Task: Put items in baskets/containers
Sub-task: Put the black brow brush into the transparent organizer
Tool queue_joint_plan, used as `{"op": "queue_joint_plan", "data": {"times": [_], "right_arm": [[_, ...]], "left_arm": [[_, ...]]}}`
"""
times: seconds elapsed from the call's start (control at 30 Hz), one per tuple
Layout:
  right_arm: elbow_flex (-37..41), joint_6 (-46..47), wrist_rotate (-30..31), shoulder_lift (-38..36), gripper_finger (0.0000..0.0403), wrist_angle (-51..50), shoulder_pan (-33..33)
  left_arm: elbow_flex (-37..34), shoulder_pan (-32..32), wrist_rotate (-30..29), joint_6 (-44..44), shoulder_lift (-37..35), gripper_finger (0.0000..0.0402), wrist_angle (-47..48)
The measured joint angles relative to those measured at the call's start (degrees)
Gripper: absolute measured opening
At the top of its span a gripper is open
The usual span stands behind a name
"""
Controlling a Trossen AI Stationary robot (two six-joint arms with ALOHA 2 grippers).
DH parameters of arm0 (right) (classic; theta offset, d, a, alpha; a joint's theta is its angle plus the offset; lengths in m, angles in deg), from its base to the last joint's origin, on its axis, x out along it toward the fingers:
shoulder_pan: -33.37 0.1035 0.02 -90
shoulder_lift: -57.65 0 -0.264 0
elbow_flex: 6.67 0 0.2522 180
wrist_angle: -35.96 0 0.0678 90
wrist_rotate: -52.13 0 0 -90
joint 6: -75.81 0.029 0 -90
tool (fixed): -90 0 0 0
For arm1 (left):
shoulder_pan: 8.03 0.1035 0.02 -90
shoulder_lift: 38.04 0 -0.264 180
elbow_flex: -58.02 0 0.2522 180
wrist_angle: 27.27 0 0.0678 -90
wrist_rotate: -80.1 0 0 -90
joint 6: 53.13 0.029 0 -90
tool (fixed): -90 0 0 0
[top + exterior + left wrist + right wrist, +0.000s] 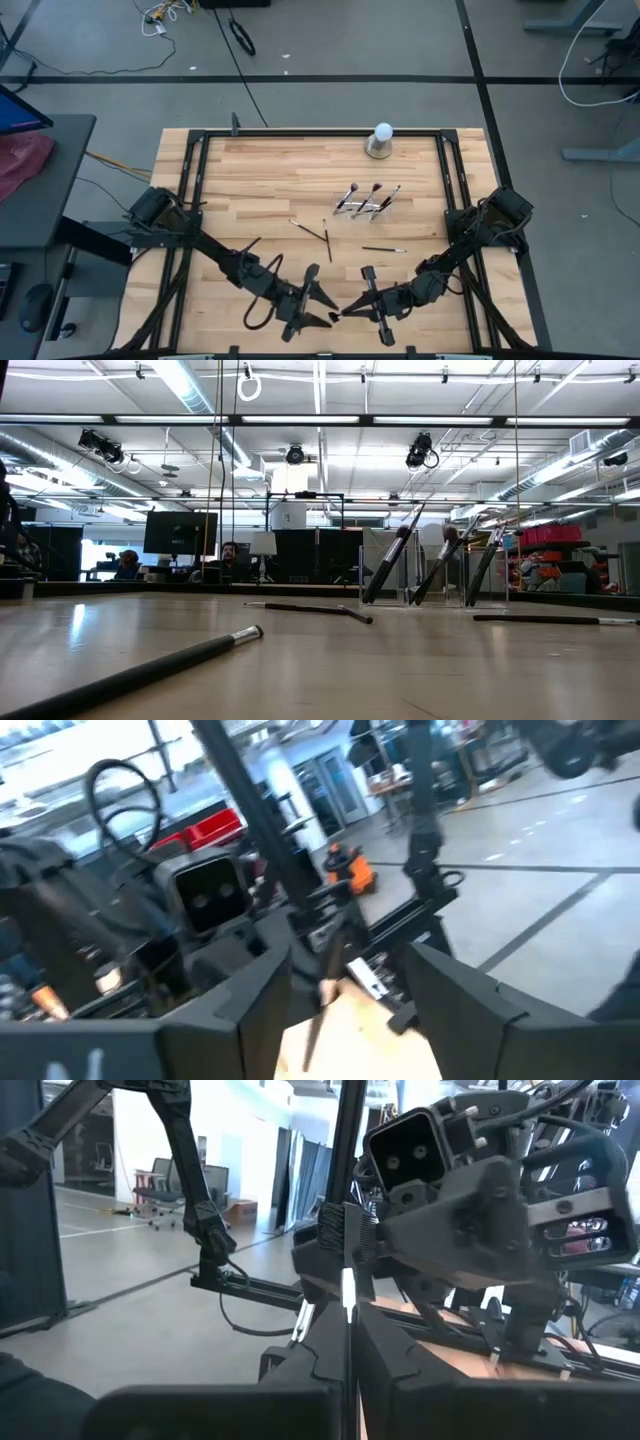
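Grippers meet tip to tip at the near edge of the table (260,170), both arms reaching in high from their own sides. Between them lies one thin makeup brush (337,314), its slim dark handle pointing down from the right gripper's fingertips.

The right gripper's fingers are pressed together on that brush: in the right wrist view the dark handle stands as a narrow line in the seam between the two dark fingers (320,1350). Straight ahead of it, almost touching, is the left arm's wrist with its camera housing.

The left gripper's fingers (250,995) stand well apart, and the brush handle runs through the gap between them with space on both sides, so this gripper has hold of nothing.

Far beyond both grippers, toward the back of the table, the clear holder (365,208) carries several upright brushes (372,196), leaning at angles. Between the grippers and the holder, loose brushes (310,230) lie flat on the wood, and another brush (384,250) lies ahead of the right gripper.
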Motion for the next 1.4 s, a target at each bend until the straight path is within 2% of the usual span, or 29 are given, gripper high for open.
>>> {"op": "queue_joint_plan", "data": {"times": [0.37, 0.6, 0.77, 0.83, 0.9, 0.97, 1.1, 1.17, 1.23, 1.3, 1.4], "right_arm": [[-0.02, 0.24, 0.18, 0.00, 0.0009, -0.26, 0.02], [-0.09, 1.31, 0.15, 0.00, 0.0009, -0.77, 0.02], [-0.26, 4.95, 1.00, -0.09, 0.0017, -4.28, 0.04], [-0.30, 6.87, 3.14, -0.23, 0.0028, -6.24, 0.13], [-0.26, 8.05, 9.04, -1.57, 0.0043, -11.57, 1.01], [-0.02, 10.14, 16.74, -4.33, 0.0059, -21.68, 2.64], [-0.08, 25.67, 31.52, -14.26, 0.0080, -48.18, 6.91], [-0.01, 37.07, 33.10, -18.45, 0.0083, -61.63, 8.92], [0.00, 47.25, 32.92, -21.59, 0.0082, -70.08, 10.54], [-0.02, 53.39, 33.09, -22.81, 0.0079, -75.12, 11.92], [-0.02, 56.91, 32.79, -22.46, 0.0070, -78.01, 13.65]], "left_arm": [[0.00, 0.93, 0.57, -1.74, 0.00, 0.0083, -0.35], [0.00, 0.99, 4.50, -0.91, 0.00, 0.0018, -0.48], [-0.02, 0.87, 4.45, -1.91, 0.02, 0.0011, 0.20], [-0.04, 0.77, 3.31, -3.24, 0.04, 0.0009, 0.48], [-0.04, 0.67, 0.68, -5.09, 0.03, 0.0003, 0.42], [0.05, 0.42, -3.67, -7.57, -0.74, 0.0002, 1.51], [0.42, 1.14, -12.00, -13.49, -4.23, 0.0001, 10.34], [2.51, 2.76, -14.71, -16.79, -6.31, 0.0001, 18.28], [6.03, 5.29, -16.41, -19.35, -7.31, 0.0001, 25.80], [10.21, 8.08, -16.61, -19.96, -7.23, 0.0001, 33.67], [16.60, 12.67, -15.79, -19.91, -5.79, 0.0001, 42.86]]}}
